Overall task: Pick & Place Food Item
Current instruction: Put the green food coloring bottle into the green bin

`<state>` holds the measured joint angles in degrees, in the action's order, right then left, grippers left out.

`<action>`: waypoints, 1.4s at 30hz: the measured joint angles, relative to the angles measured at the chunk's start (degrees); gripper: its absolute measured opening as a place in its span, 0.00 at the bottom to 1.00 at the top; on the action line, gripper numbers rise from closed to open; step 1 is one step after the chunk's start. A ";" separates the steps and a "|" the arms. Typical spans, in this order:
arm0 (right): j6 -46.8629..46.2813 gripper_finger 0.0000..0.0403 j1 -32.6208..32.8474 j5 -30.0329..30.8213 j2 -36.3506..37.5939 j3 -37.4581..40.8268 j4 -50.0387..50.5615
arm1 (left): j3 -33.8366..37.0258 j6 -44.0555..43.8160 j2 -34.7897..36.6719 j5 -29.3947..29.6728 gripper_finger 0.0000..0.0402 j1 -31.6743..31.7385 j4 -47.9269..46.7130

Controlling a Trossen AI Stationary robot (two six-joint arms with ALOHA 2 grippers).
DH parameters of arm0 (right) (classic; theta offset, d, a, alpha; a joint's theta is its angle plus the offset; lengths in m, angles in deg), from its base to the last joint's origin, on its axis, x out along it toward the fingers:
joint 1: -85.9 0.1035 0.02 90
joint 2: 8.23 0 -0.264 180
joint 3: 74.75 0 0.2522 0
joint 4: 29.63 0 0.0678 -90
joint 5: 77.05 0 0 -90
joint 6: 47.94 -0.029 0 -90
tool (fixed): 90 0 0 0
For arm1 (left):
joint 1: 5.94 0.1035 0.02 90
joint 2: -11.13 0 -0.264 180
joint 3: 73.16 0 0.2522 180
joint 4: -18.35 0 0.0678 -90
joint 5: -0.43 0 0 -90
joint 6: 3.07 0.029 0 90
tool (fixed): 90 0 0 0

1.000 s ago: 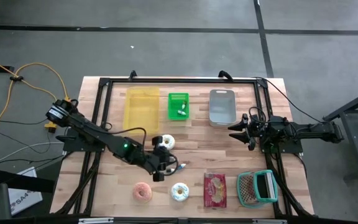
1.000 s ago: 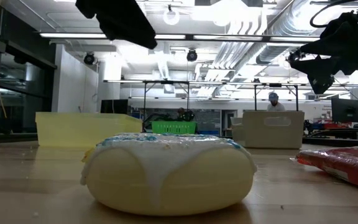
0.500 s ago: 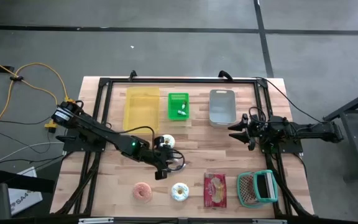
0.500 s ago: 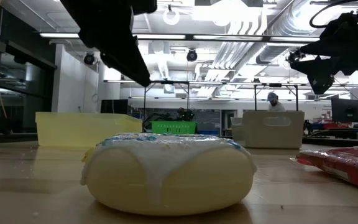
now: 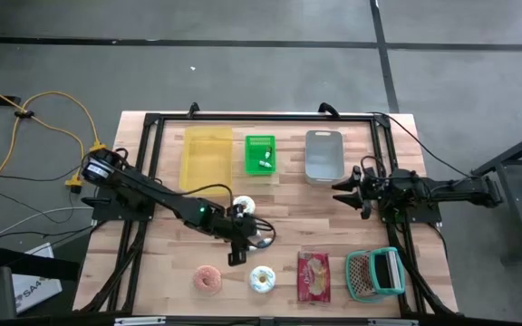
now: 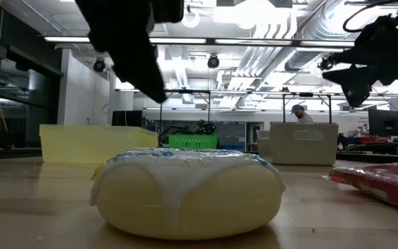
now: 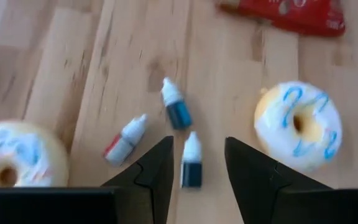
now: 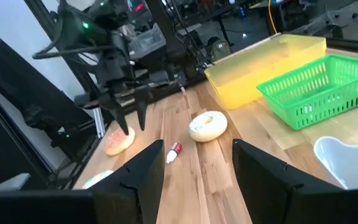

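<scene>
While my left claw hangs spread and empty above three small dropper bottles on the surface, white-iced donuts lie to either side. Farther right, my right claw waits spread near the grey bin.
</scene>
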<state>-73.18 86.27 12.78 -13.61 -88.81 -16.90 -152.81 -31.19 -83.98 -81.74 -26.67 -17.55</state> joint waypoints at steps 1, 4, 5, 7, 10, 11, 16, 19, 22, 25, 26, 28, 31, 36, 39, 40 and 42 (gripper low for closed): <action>0.00 0.43 -0.01 0.01 -0.21 -0.01 0.06 | -1.40 -0.01 0.09 0.11 0.34 0.07 -3.04; 0.00 0.43 -0.01 0.01 -0.36 -0.01 0.09 | -6.75 0.31 -0.30 1.15 0.34 0.37 -10.04; 0.00 0.43 0.01 -0.01 -0.40 0.01 0.09 | -8.20 0.65 -0.30 1.70 0.34 0.38 -12.40; 0.00 0.43 -0.01 0.01 -0.53 0.00 0.09 | -10.62 1.23 -0.55 2.53 0.34 0.40 -15.07; 0.00 0.43 -0.01 -0.01 -0.51 0.00 0.09 | -13.83 1.47 -1.20 2.67 0.34 0.81 -20.34; 0.00 0.43 0.00 -0.01 -0.50 0.00 0.11 | -15.08 1.36 -1.72 2.54 0.34 0.81 -21.96; 0.00 0.43 0.00 -0.01 -0.53 0.00 0.08 | -20.27 1.26 -3.31 2.37 0.34 1.27 -29.40; 0.00 0.43 0.01 -0.01 -0.84 0.00 0.12 | -21.71 1.38 -3.25 1.88 0.34 1.92 -32.05; 0.00 0.43 -0.01 0.00 -1.08 -0.01 0.02 | -22.22 1.49 -3.30 0.25 0.34 2.96 -33.38; -0.01 0.43 0.01 -0.01 -1.32 0.00 0.06 | -22.46 1.27 -3.70 -0.75 0.34 3.48 -33.33; 0.00 0.43 -0.01 0.00 -1.33 -0.01 0.03 | -22.46 1.28 -3.91 -0.91 0.34 3.57 -33.50; 0.00 0.43 -0.01 0.01 -1.43 0.01 0.03 | -22.38 1.45 -4.16 -1.20 0.34 3.69 -33.77; 0.00 0.43 0.01 -0.01 -1.41 -0.01 0.03 | -22.40 1.49 -4.54 -1.65 0.34 3.69 -33.59; 0.00 0.43 0.01 -0.01 -1.43 -0.01 0.05 | -22.40 1.51 -5.00 -1.96 0.34 3.69 -33.58; -0.01 0.43 0.01 -0.01 -1.43 -0.01 0.04 | -22.40 1.51 -5.05 -1.95 0.34 3.69 -33.56; -0.02 0.43 0.01 -0.01 -1.43 0.00 0.03 | -22.40 1.51 -5.09 -1.92 0.34 3.71 -33.52; -0.01 0.43 0.01 -0.01 -1.43 0.00 0.03 | -22.39 1.51 -5.22 -1.92 0.34 3.78 -33.55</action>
<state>-73.19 86.28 12.77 -15.04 -88.82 -16.87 -175.20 -29.68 -89.20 -83.66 -22.89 -51.10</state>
